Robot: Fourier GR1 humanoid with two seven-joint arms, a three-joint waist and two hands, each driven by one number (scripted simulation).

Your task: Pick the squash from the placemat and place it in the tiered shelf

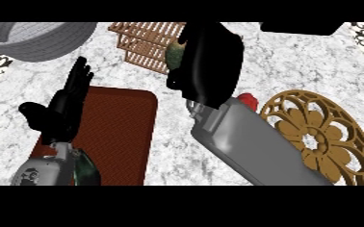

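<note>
My right hand is over the right edge of the brown slatted tiered shelf, at the back centre. Its fingers curl round a green-yellow squash, of which only a part shows at the hand's left side. The dark red placemat lies at the front left. My left hand rests open, fingers up, over the placemat's left edge and holds nothing.
A dark green object shows beside my left forearm at the placemat's lower left. A gold openwork round trivet lies at the right, with a small red thing behind my right forearm. A grey round vessel stands back left.
</note>
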